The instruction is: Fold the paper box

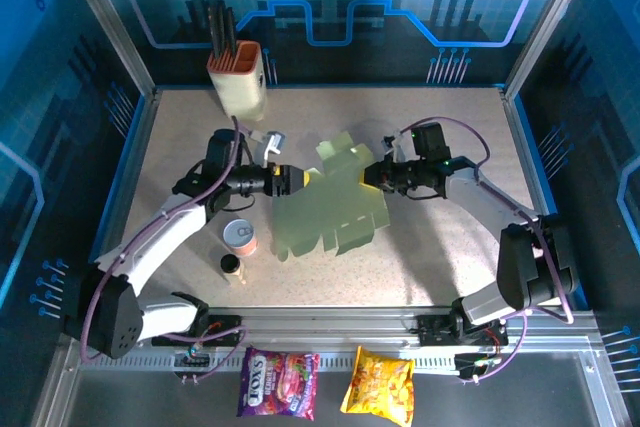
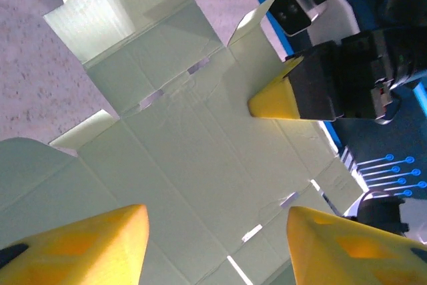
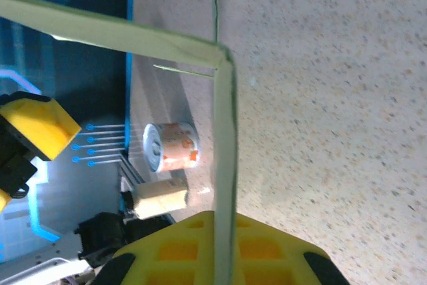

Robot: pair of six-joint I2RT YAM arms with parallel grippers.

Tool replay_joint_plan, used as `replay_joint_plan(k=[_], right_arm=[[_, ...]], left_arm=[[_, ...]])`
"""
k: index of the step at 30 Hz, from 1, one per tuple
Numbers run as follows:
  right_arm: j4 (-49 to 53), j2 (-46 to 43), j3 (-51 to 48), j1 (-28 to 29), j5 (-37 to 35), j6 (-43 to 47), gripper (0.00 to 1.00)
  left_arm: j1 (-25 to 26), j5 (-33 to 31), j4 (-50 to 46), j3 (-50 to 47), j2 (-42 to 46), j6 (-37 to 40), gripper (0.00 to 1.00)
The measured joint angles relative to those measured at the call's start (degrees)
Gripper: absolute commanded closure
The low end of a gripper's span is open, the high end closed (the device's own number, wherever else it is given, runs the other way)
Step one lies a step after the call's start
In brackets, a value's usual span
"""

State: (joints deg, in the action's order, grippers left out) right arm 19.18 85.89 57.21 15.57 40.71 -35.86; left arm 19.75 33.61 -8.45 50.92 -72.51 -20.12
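Purple snack packet [image 1: 278,384] and yellow snack packet [image 1: 378,387] lie on the near rail, away from the work. Tin can [image 1: 240,237] and small bottle [image 1: 232,267] stand just beside the sheet's left edge and may obstruct folding. Left gripper [image 1: 288,179]: jaws apart at that edge, gripping nothing. Paper box [image 1: 335,202]: held off the table at its middle, a flat creased sheet with flaps spread. No wall is raised, so nearly all folding remains. Right gripper [image 1: 372,175]: clamped on the sheet's right edge.

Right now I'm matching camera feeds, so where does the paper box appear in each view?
Top external: paper box at centre, an unfolded sheet.
Left wrist: paper box spread across the centre, creases visible.
Right wrist: paper box edge-on, a thin strip rising from bottom centre.
Shared landmark: the right claw pinching its edge.
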Motion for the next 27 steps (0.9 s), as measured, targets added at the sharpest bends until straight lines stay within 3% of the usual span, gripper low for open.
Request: replay_joint_plan(k=[11,27], right_arm=[[15.9,1.2,6.1,2.8,-11.6,13.2,1.0],[26.0,3.3,11.3,16.7,-36.5,18.8,1.0]], left_arm=[[5.0,-5.0,1.1,-7.9,-1.8,-5.9,0.5],[9.3,-6.4,2.0,-13.7,-9.1,-8.2,0.65]])
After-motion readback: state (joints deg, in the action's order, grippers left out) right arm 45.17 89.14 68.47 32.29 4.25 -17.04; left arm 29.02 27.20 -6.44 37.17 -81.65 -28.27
